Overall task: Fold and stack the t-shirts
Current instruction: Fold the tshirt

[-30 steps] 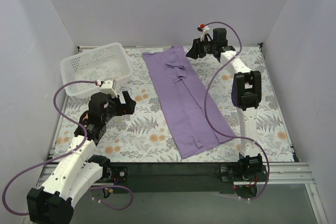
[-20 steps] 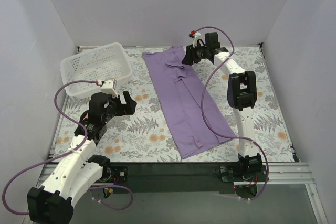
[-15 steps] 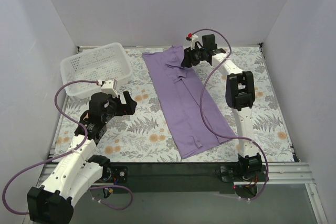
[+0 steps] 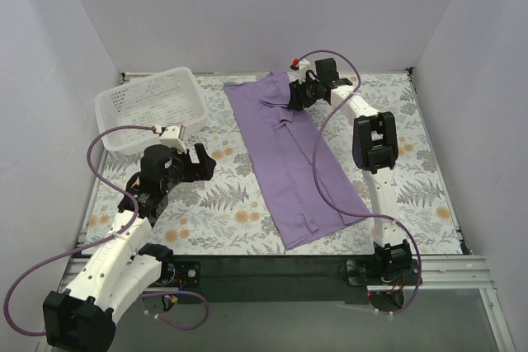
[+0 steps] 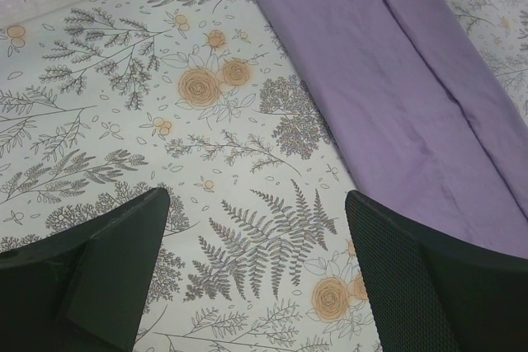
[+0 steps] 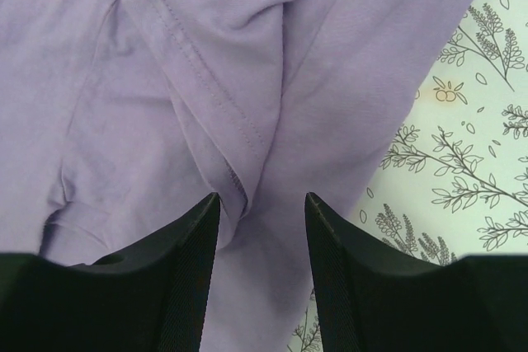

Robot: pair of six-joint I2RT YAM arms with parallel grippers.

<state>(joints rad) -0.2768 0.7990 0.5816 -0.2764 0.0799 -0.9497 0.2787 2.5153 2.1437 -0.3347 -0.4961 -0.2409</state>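
Pale walls close in a table (image 4: 429, 172) covered with a leaf-and-flower print. Across its middle lies the t-shirt (image 4: 289, 162), lavender, folded lengthwise into a long strip. Its long axis slants from the far wall down towards the near right, with bunched sleeve folds near the far end. At the far left sits a white perforated basket (image 4: 191, 88), well apart from the shirt. The right gripper (image 6: 262, 199) hangs low over the strip's far end, fingers partly spread astride a stitched sleeve fold. The left gripper (image 5: 256, 204) hovers over bare print beside the shirt, fingers spread wide.
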